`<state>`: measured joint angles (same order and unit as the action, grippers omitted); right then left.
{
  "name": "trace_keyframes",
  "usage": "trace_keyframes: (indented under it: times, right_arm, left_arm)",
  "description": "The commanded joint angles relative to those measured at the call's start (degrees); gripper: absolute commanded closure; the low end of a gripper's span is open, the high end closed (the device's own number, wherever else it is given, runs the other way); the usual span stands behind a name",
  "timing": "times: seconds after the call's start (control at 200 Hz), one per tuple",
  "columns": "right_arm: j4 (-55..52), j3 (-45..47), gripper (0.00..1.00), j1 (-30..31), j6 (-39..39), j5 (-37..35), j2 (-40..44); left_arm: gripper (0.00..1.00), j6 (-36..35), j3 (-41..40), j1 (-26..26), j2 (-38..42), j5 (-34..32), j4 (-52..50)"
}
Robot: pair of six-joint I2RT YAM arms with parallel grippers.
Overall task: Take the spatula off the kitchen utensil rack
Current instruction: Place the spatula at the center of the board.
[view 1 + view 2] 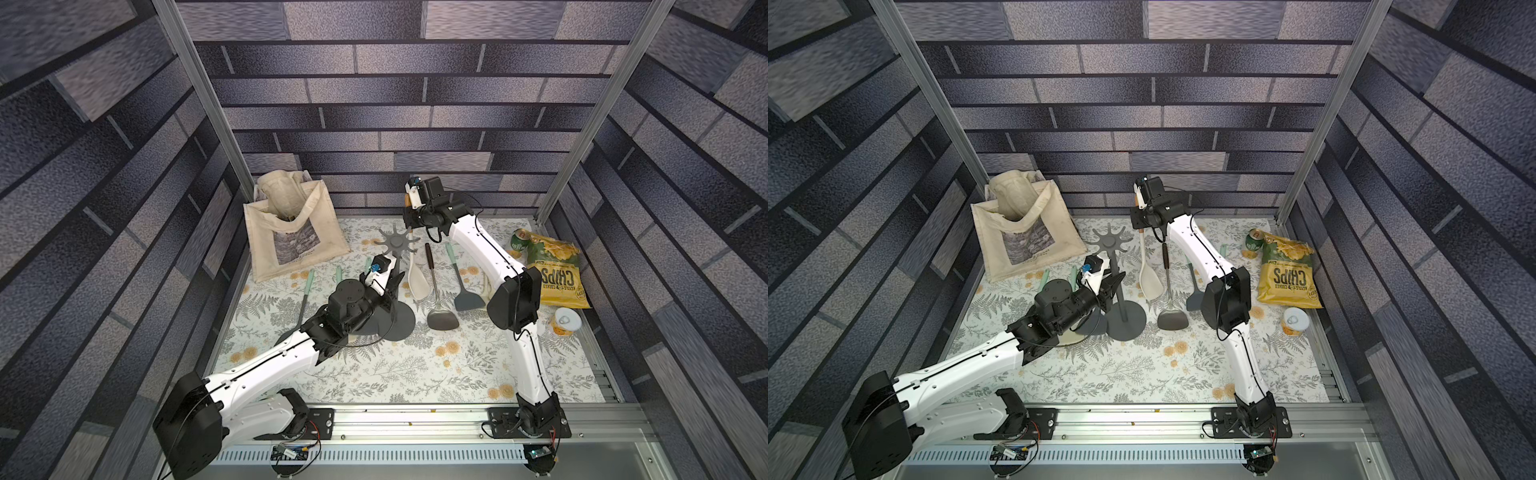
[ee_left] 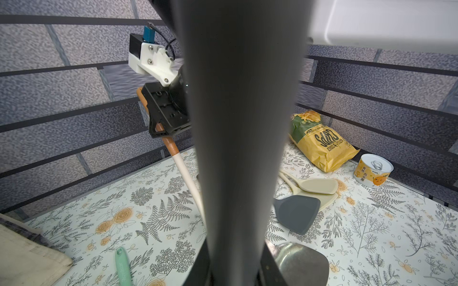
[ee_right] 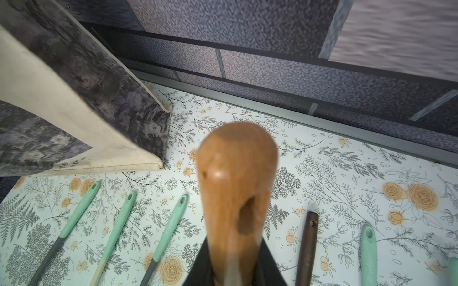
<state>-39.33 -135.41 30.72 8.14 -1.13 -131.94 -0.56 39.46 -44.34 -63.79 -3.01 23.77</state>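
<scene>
The kitchen utensil rack (image 1: 392, 243) (image 1: 1111, 241) is a dark grey stand with a star ring of hooks, a thin pole (image 2: 243, 123) and a round base (image 1: 401, 320). My left gripper (image 1: 392, 289) (image 1: 1114, 283) (image 2: 235, 272) is shut on the pole, about halfway up. The spatula (image 1: 417, 280) (image 1: 1150, 282) is cream with a wooden handle end (image 3: 235, 185). My right gripper (image 1: 409, 217) (image 1: 1140, 216) (image 3: 234, 270) is shut on that handle and holds the spatula blade-down just right of the ring. No hook passes through the handle's hole.
A metal turner (image 1: 436, 299) and a grey turner (image 1: 463, 291) lie right of the rack. Green-handled utensils (image 1: 307, 291) lie to its left. A canvas tote bag (image 1: 291, 232) stands at the back left. A chips bag (image 1: 557, 274), a green can (image 1: 519, 241) and a tin (image 1: 567, 322) sit at the right.
</scene>
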Motion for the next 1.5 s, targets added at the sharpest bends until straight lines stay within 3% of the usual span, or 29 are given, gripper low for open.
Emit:
trace_keyframes:
  times: [0.0, 0.14, 0.596, 0.761, 0.811, 0.871, 0.987, 1.022, 1.498]
  right_arm:
    - [-0.14, -2.7, 1.0, -0.44, 1.25, -1.11, -2.14]
    - [0.92, -3.47, 1.0, -0.66, 1.7, -2.25, -5.35]
    - [3.89, -5.65, 1.0, -1.47, 4.66, -2.94, -14.25]
    - [4.4, -6.35, 1.0, -1.96, 6.29, -2.23, -16.07]
    - [4.61, -6.35, 1.0, -2.06, 6.81, -2.05, -16.6]
    - [5.07, -6.35, 1.0, -2.28, 7.52, -1.65, -17.2]
    - [6.17, -6.57, 1.0, -2.49, 9.07, -1.02, -18.54]
    - [6.53, -6.69, 1.0, -2.56, 9.65, -0.49, -19.09]
    - [8.18, -6.96, 1.0, -2.59, 12.83, 1.48, -22.75]
  left_arm:
    - [0.8, -0.66, -1.59, -0.47, -0.71, -1.54, -4.74]
    - [0.78, -1.05, -1.64, -0.48, -0.79, -1.67, -4.79]
    - [0.56, -2.93, -2.17, -0.61, 0.91, -2.24, -4.92]
    - [0.41, -3.47, -3.31, -0.73, 2.15, -2.55, -3.99]
    - [0.33, -3.55, -3.74, -0.86, 2.67, -2.91, -3.83]
    - [0.14, -3.74, -4.57, -1.02, 3.45, -3.47, -3.35]
    - [0.11, -4.05, -5.85, -1.43, 5.19, -3.83, -3.38]
    - [0.0, -4.22, -6.29, -1.53, 5.78, -3.93, -3.38]
    - [0.0, -4.92, -10.82, -3.92, 12.57, -9.24, -5.95]
